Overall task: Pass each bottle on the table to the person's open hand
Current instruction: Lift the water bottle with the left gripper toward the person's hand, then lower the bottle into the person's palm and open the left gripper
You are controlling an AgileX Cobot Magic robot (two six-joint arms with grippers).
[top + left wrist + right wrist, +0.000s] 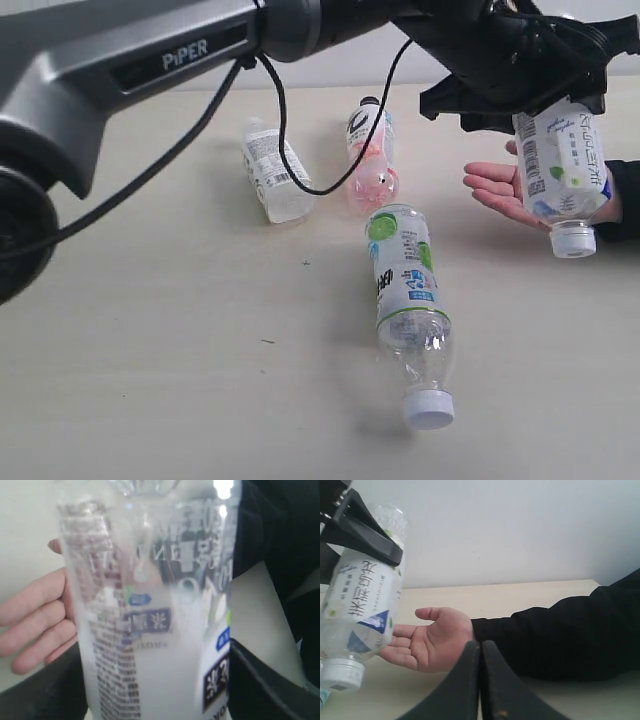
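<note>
Clear white-capped plastic bottle (562, 165), pinched tilted in the black left gripper (535, 100) by the bare open hand (500, 190), could roll off it; right gripper (480, 652) jaws press together.

Grey robot arm (100, 60) with white "PiPER" lettering, thin black cables (318, 191) hanging beneath it (one looped), and a black, angular left tool (552, 108).

The grey-and-black left arm (150, 60) is stretched across towards the right side. Its black left gripper (530, 95) is seemingly clamped wide around a clear white-capped plastic bottle (560, 165), the jaws being largely hidden. The black right gripper (481, 680) is seen with its fingers pressed together.
</note>
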